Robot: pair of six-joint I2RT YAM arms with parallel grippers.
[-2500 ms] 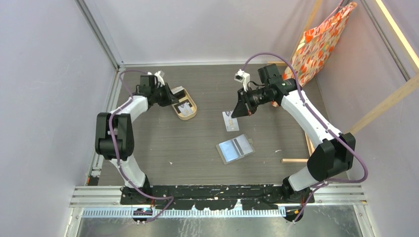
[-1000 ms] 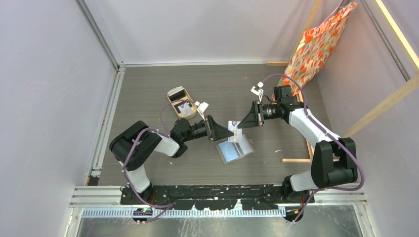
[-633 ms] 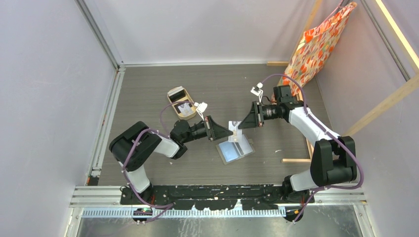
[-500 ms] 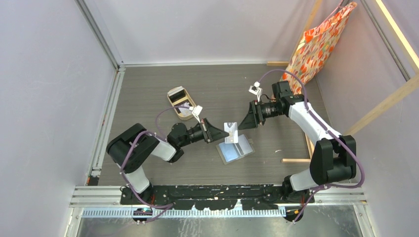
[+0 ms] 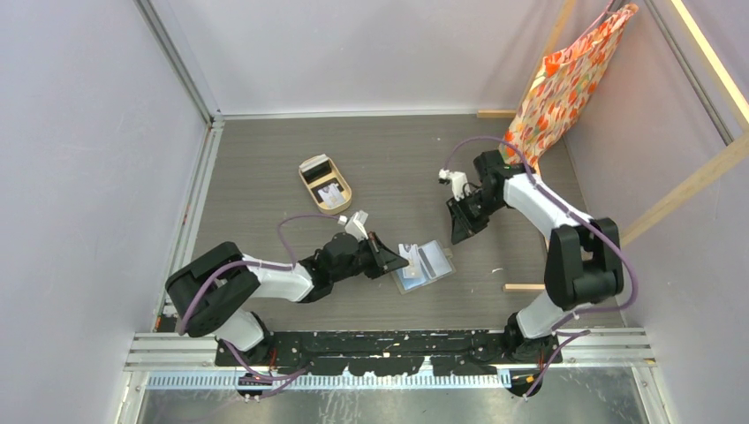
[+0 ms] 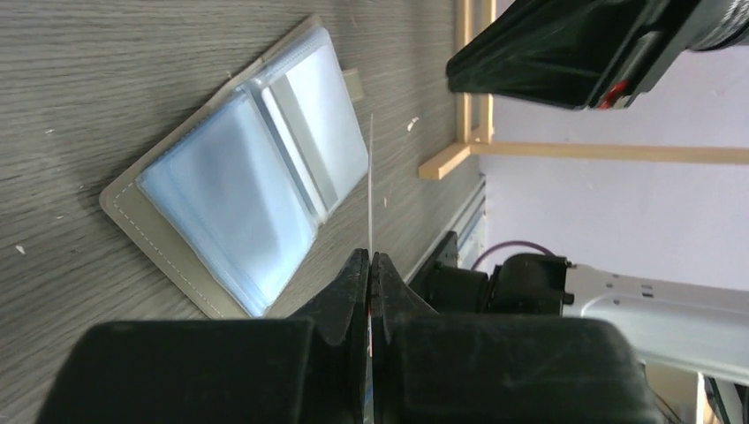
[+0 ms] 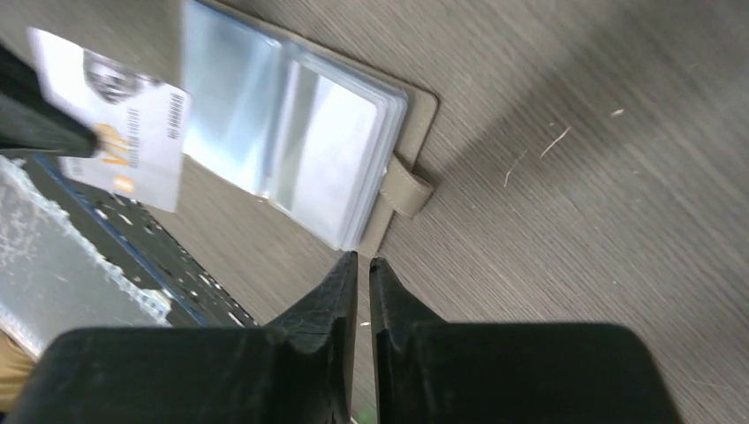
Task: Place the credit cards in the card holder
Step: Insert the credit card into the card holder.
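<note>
From the left wrist, the white card pinched in the left gripper shows only as a thin edge, so neither of its 2 faces can be read. The card holder, ahead and left of that gripper's tips, loses its nearest corner behind 1 finger. From the right wrist, the card, ahead and left of the right gripper, is blurred, its small print unreadable, its left end hidden by a dark finger. The holder's far corner is cut off at the top edge. From above, the pieces in the tan tray, well apart from both grippers, are too small to tell.
</note>
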